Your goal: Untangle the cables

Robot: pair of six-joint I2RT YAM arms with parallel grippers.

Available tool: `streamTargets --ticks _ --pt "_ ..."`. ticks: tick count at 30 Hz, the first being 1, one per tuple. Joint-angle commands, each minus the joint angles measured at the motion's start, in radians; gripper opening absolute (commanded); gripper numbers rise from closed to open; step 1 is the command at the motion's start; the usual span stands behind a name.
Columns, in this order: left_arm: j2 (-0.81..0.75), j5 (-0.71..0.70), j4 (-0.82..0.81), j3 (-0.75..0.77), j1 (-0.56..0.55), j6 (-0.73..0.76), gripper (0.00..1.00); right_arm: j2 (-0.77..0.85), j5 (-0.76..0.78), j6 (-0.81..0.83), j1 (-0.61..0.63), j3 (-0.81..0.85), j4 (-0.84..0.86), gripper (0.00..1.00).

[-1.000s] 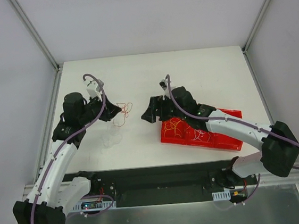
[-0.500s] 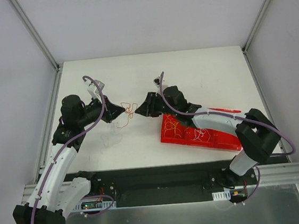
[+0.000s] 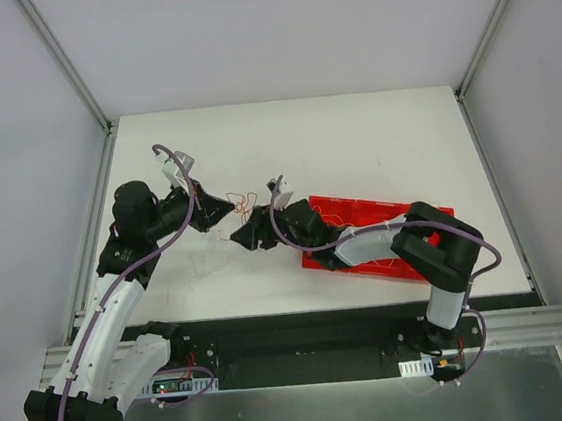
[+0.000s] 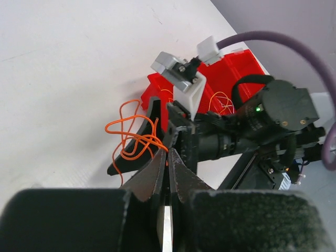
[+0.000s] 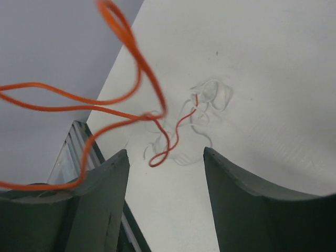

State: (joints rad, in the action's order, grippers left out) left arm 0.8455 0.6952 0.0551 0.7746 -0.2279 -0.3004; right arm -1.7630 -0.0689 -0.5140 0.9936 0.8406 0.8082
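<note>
White table (image 3: pixel 354 142) fills my overhead view, with grey walls round it. My left gripper (image 4: pixel 168 153) is pressed together on the cables (image 4: pixel 134 140), pinching an orange strand right at its tips. In its wrist view the orange loops spill out to the left of the jaws. From above, that tangle sits between the two grippers, left of the table's middle. My right gripper (image 5: pixel 165 152) has its fingers partly open, with nothing clamped between them. Orange loops cross close in front of its camera, and one passes over the left finger. Beyond them I see a reddish strand (image 5: pixel 177 131) and pale squiggles against the table; whether they rest on it I cannot tell. My right arm reaches across a red tray (image 3: pixel 435 216) with more of the cables in it.
</note>
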Motion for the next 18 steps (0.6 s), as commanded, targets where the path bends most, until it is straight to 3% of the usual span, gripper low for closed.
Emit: streamTargets --ticks 1,4,9,11,14,16,18 --pt "-0.019 -0.011 -0.052 -0.005 0.001 -0.013 0.0 -0.058 0.125 -0.017 0.004 0.043 0.187 0.62" --pt "-0.022 -0.013 -0.052 -0.008 0.001 -0.013 0.0 -0.082 0.181 -0.024 0.004 0.055 0.212 0.61" --pt "-0.025 -0.016 -0.052 -0.005 0.001 -0.014 0.0 -0.099 0.265 -0.038 0.004 0.046 0.203 0.42" --pt "-0.028 -0.014 -0.052 -0.005 0.001 -0.014 0.0 -0.098 0.291 -0.027 -0.001 0.028 0.209 0.29" --pt "-0.037 -0.048 -0.052 -0.006 0.001 -0.006 0.0 -0.063 0.326 -0.024 -0.022 -0.014 0.18 0.01" --pt "-0.066 -0.135 -0.012 0.0 0.001 0.018 0.0 -0.005 0.362 -0.008 -0.033 -0.052 0.116 0.0" --pt "-0.101 -0.321 0.035 -0.001 0.001 0.041 0.0 0.078 0.424 0.034 -0.041 -0.083 -0.01 0.0"
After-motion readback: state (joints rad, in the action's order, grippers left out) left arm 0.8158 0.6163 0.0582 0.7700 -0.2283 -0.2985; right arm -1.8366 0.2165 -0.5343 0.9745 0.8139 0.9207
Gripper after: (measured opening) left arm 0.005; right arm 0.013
